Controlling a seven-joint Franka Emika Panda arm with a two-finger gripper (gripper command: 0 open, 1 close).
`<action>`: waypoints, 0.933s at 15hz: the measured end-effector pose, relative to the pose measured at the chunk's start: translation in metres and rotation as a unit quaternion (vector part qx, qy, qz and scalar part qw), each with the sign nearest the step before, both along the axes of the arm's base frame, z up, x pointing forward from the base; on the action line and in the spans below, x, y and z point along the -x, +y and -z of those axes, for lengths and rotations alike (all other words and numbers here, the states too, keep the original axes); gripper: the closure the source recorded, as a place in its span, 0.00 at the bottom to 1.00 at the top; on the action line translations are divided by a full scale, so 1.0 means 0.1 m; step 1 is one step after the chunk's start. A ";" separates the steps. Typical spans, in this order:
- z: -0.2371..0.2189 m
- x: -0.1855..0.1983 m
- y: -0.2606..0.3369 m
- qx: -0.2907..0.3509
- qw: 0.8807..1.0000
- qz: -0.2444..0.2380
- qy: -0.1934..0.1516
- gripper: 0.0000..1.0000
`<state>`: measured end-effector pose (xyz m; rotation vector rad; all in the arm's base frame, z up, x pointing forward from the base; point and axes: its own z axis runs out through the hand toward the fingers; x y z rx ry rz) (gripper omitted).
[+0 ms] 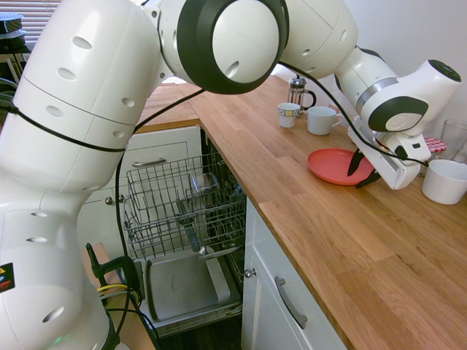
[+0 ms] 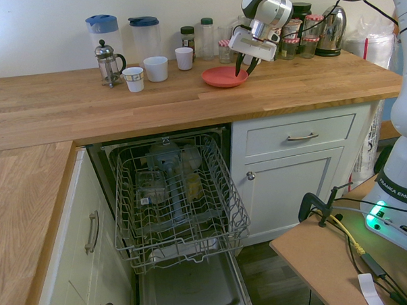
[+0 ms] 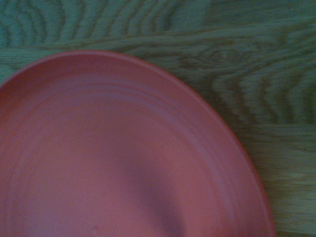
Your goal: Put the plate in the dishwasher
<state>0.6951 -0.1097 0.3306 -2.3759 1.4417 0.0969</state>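
- Your gripper (image 2: 246,68) points steeply down at the plate's (image 2: 222,77) near rim; one dark finger sits over the dish, the other outside, so the jaws straddle the edge partway closed, not yet visibly clamped.
- The plate lies flat on the counter (image 2: 188,99), leaving only its raised rim to pinch.
- The dishwasher (image 2: 175,194) stands open well below and aside of the jaws, rack (image 2: 186,224) pulled out to receive the plate.
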 end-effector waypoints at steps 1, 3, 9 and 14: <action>0.01 0.01 -0.01 -0.002 1.000 -0.002 -0.001 1.00; 0.04 0.02 -0.04 -0.004 1.000 -0.002 -0.003 1.00; 0.03 0.08 -0.05 -0.021 0.999 -0.014 -0.026 1.00; -0.33 0.48 0.12 -0.020 0.997 -0.041 -0.061 1.00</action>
